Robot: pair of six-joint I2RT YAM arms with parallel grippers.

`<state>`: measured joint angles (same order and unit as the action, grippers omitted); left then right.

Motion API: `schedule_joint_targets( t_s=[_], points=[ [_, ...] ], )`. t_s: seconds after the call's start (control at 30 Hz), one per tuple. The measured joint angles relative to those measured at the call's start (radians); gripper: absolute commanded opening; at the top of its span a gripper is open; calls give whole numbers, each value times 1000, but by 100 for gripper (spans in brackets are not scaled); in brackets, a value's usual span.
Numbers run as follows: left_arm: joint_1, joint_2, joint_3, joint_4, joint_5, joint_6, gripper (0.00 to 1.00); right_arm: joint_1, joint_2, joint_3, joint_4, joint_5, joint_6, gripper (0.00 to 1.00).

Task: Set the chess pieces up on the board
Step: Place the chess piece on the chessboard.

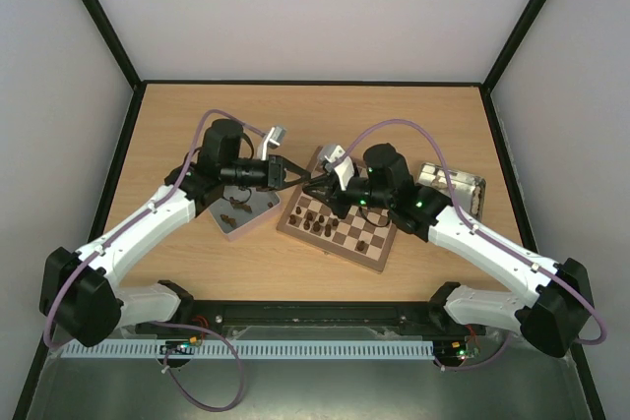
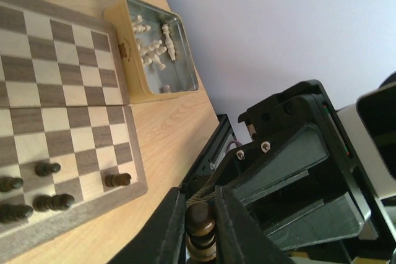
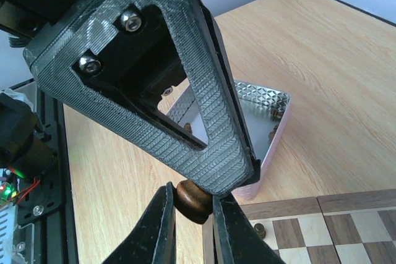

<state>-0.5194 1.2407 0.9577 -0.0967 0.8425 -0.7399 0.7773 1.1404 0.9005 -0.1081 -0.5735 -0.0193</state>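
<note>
Closest to the lens of my left wrist, my left gripper (image 2: pixel 200 207) has its two fingers (image 2: pixel 170 230) pressed on a dark chess piece (image 2: pixel 200 230). The piece stands between them with its round top showing. My right gripper (image 3: pixel 192 197) is clamped too: the right fingers (image 3: pixel 158 227) squeeze a rounded dark brown part. One finger of the left gripper lies directly over that part and touches it. It looks to be the same piece held from two sides, but I cannot tell this for sure.

In the top view both grippers meet tip to tip over the middle of the board's left edge. In the left wrist view the board lies to the left of my left fingers, and several other dark pieces (image 2: pixel 48 203) stand on the squares nearest to them. Past the board, further from those fingers, sits a yellow-sided tin (image 2: pixel 137 94) with cream pieces (image 2: pixel 154 51) lying inside. Behind my right fingers is a pale tray (image 3: pixel 274 137) with patterned inner sides, just beside the board's corner, and a few more dark pieces (image 3: pixel 272 114) lie in it.
</note>
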Motion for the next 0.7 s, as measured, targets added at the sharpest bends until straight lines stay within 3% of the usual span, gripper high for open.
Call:
schedule_joint_targets(
  t_s=[0.07, 0.2, 0.27, 0.43, 0.57, 0.7],
  points=[
    [0, 0, 2, 0, 7, 7, 7, 0, 0, -2, -7, -3, -1, 4],
    [0, 0, 2, 1, 11, 7, 5, 0, 0, -2, -7, 2, 6, 44],
    [0, 0, 2, 2, 4, 7, 5, 1, 0, -2, -8, 23, 34, 56],
    [0, -11, 1, 11, -85, 29, 5, 1, -37, -32, -8, 156, 111, 60],
    [-35, -41, 1, 16, -254, 86, 5, 0, -151, -104, -7, 360, 225, 61],
    [-138, -34, 1, 47, -442, 142, 6, -41, -244, -126, -17, 592, 354, 61]
  ],
)
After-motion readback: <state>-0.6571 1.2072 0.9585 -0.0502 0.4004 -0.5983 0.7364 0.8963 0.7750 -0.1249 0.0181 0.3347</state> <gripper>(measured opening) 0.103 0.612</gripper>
